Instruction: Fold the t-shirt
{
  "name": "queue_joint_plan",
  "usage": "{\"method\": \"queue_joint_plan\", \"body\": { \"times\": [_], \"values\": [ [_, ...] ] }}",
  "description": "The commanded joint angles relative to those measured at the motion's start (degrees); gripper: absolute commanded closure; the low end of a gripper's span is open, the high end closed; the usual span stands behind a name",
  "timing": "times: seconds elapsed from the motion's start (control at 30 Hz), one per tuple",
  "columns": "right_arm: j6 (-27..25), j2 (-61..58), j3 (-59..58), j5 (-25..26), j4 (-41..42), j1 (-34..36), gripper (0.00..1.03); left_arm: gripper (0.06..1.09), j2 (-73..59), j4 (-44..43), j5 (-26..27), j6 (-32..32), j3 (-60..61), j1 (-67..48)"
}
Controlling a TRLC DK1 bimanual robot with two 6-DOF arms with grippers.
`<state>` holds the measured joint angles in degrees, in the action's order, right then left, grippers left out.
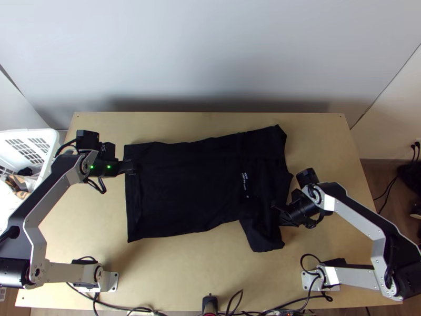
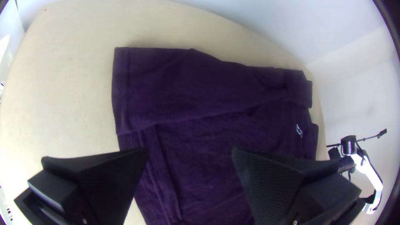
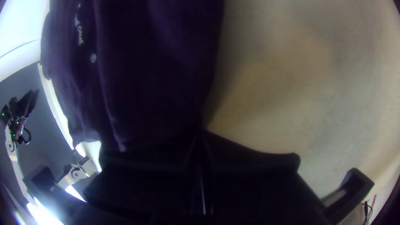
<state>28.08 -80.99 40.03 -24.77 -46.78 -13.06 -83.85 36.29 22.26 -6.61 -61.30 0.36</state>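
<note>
Mostly spread, the T-shirt [image 1: 184, 184] lies mid-worktop [image 1: 173, 274]. Jaws of the right arm [image 1: 358, 216] clamp the sleeve [image 1: 263, 234] toward the near edge, probably for folding it inward; the left arm [image 1: 51, 192] has jaws apart above the hem [image 2: 121, 91], maybe for gripping.

Item: black cloth t-shirt [image 1: 179, 184]. Markings: small white printed lettering [image 1: 244, 181], set in short lines, toward the right arm's end of the garment; wording too small and blurred to give with certainty. Nearby, one small, pale round mark [image 3: 93, 58], no characters legible.
</note>
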Motion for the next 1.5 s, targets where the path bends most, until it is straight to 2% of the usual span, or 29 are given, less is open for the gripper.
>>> {"method": "queue_joint_plan", "body": {
  "times": [0.0, 0.07, 0.2, 0.37, 0.47, 0.57, 0.93, 1.07, 1.3, 1.37, 1.4, 1.43, 1.47],
  "values": [
    [0.2, 6.6, 2.0, -0.1, -5.6, -0.5, 1.0, 0.11, 1.4, 2.2, 0.1, 0.1, 0.9, 1.0],
    [0.2, 8.9, 3.0, -0.1, -8.0, -0.4, 1.0, 0.11, 2.1, 6.5, 0.1, 0.0, 1.4, 2.1],
    [0.2, 11.4, 3.9, -0.1, -11.2, -0.5, 1.0, 0.11, 0.8, 29.4, 0.0, 4.6, -0.9, 2.7],
    [0.1, 10.4, 4.3, -0.1, -11.6, -0.2, 1.0, 0.11, 3.9, 41.1, -0.7, 4.0, 7.1, 2.5],
    [0.4, 9.4, 4.9, -0.2, -11.6, -0.4, 1.0, 0.11, 9.8, 39.7, -1.1, 1.8, 11.8, -0.5],
    [0.7, 8.7, 5.4, -0.2, -11.5, -0.7, 1.0, 0.11, 14.9, 33.5, -1.1, -0.4, 16.2, -3.3],
    [0.6, 8.7, 6.6, 0.0, -12.9, 0.6, 1.0, 0.11, 15.2, 15.0, -0.9, -8.8, 22.0, -11.8],
    [0.5, 9.4, 6.6, 0.0, -13.6, 1.2, 1.0, 0.11, 12.0, 13.8, -1.0, -9.1, 22.3, -12.8],
    [-0.7, 9.6, 6.4, 0.1, -14.7, 3.2, 1.0, 0.11, 11.1, 18.0, -1.3, -8.1, 22.5, -13.0],
    [-0.7, 9.6, 6.4, 0.1, -14.7, 3.2, 1.0, 0.24, 12.6, 17.6, -1.3, -7.1, 23.0, -13.2],
    [-0.6, 9.6, 6.5, 0.1, -14.7, 3.2, 1.0, 0.37, 13.5, 17.2, -1.3, -7.2, 23.2, -13.2],
    [-0.6, 9.5, 6.6, 0.1, -14.7, 3.2, 1.0, 0.54, 14.6, 16.5, -1.3, -7.2, 23.7, -13.2],
    [-0.6, 9.4, 6.7, 0.1, -14.7, 3.2, 1.0, 0.77, 16.1, 14.8, -1.4, -7.8, 24.3, -13.2]
  ]
}}
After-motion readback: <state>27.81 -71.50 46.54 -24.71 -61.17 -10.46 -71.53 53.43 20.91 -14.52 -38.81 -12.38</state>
